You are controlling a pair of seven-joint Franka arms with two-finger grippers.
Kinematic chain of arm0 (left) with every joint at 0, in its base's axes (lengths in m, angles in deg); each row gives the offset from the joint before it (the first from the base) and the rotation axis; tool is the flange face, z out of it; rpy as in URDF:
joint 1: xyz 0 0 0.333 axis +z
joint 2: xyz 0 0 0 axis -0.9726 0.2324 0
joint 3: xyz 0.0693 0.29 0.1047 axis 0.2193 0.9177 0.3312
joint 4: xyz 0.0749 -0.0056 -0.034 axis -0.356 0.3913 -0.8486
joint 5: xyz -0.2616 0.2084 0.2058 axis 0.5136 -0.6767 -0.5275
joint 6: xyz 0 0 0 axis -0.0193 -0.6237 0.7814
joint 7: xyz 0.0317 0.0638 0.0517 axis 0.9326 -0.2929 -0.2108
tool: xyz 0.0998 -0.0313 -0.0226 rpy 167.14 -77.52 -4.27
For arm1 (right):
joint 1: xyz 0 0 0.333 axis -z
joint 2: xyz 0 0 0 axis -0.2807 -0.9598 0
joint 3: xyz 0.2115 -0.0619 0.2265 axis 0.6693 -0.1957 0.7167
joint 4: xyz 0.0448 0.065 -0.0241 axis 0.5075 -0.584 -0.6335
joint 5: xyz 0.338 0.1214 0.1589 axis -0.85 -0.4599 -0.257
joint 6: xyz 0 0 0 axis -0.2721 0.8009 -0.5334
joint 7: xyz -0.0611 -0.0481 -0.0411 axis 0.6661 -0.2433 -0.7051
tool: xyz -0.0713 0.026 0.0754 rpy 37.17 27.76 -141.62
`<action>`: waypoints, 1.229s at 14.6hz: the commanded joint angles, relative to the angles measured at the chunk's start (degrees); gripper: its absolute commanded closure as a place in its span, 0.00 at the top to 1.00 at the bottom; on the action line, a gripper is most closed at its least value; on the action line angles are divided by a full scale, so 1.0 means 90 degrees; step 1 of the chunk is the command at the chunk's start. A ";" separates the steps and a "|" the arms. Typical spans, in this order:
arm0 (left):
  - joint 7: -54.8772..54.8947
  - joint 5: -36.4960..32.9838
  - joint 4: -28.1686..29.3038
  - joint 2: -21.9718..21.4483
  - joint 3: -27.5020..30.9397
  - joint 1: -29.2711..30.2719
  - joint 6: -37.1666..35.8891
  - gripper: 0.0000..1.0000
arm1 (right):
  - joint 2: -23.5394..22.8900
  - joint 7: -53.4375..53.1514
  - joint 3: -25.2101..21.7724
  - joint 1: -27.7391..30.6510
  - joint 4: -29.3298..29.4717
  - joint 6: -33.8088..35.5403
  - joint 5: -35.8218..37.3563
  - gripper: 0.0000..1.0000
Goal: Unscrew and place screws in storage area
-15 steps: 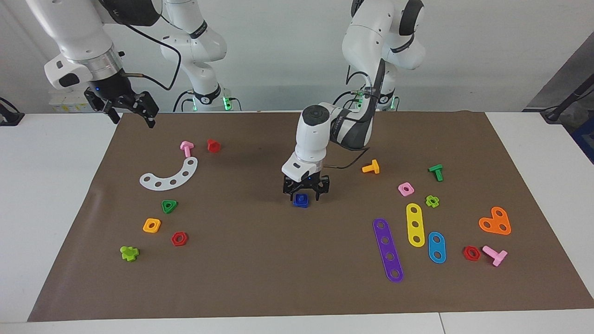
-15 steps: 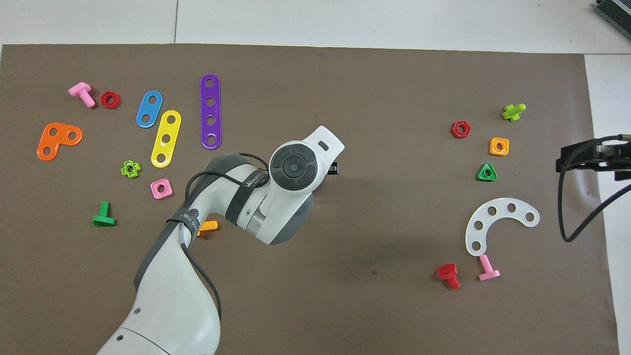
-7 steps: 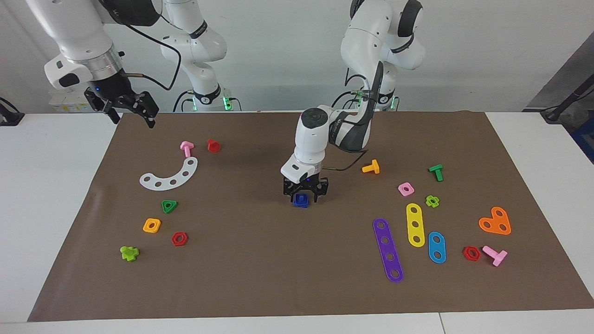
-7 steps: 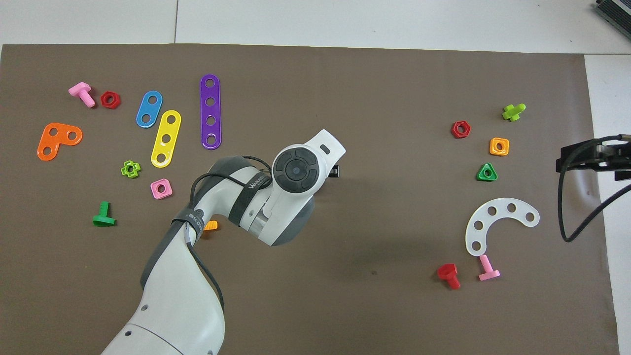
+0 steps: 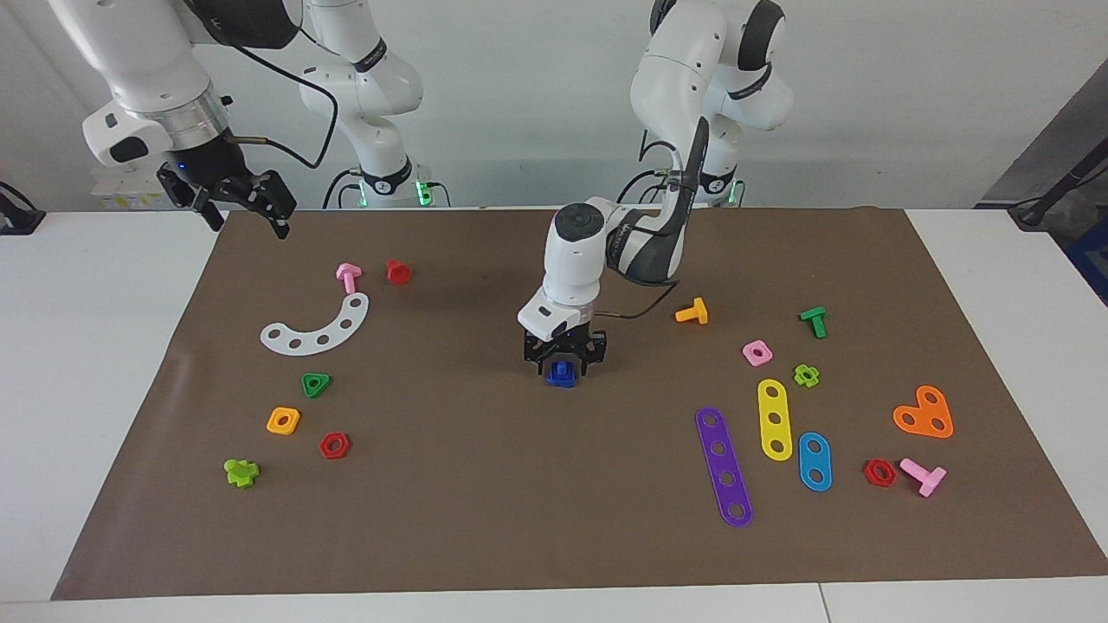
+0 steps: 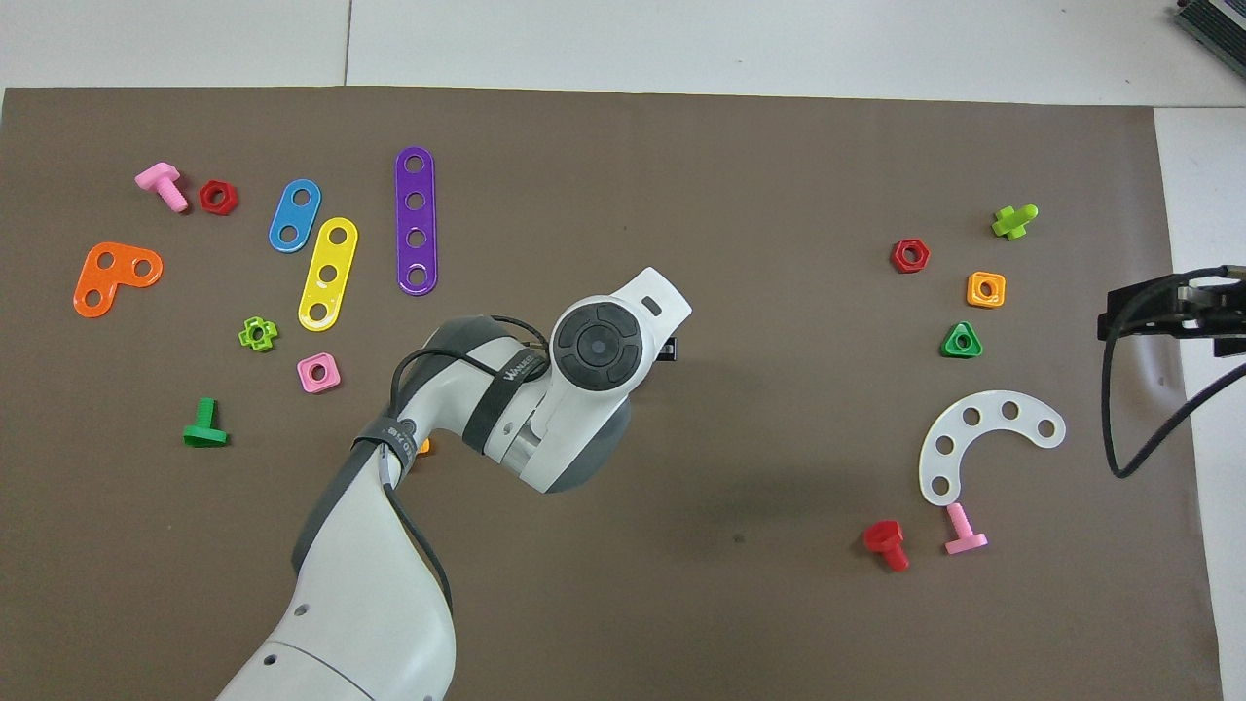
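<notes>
Pincer [image 5: 563, 360] of left arm is still open just above screw [image 5: 562, 373].

The mat [image 5: 485, 519] looks like matt brown paper, smooth, with a faint crease near the right arm's end. It lies on a smooth white tabletop [image 5: 86, 346] with a dull sheen. The purple strip [image 5: 724, 467], yellow strip [image 5: 775, 419], white curved strip [image 5: 318, 325] and orange plate [image 5: 924, 414] look like smooth, slightly glossy plastic. The dark-blue screw [image 5: 562, 374] is plastic too. Both arms have glossy white shells; the right arm's wrist carries a brushed metal ring [image 5: 183, 114]. The end effectors look matt black.
</notes>
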 commanded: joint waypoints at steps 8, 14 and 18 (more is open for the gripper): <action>0.0065 -0.0015 0.0139 -0.0017 0.0125 -0.0152 0.0080 0.61 | 0.0054 0.0203 0.0052 0.0118 -0.0076 -0.0028 -0.0036 1.00; 0.0065 -0.0025 0.0080 -0.0017 0.0125 -0.0152 -0.0047 0.57 | 0.0054 0.0203 0.0052 0.0118 -0.0086 -0.0028 -0.0036 1.00; 0.0075 -0.0074 0.0070 -0.0017 0.0125 -0.0143 -0.0057 0.53 | 0.0054 0.0203 0.0052 0.0118 -0.0086 -0.0028 -0.0036 1.00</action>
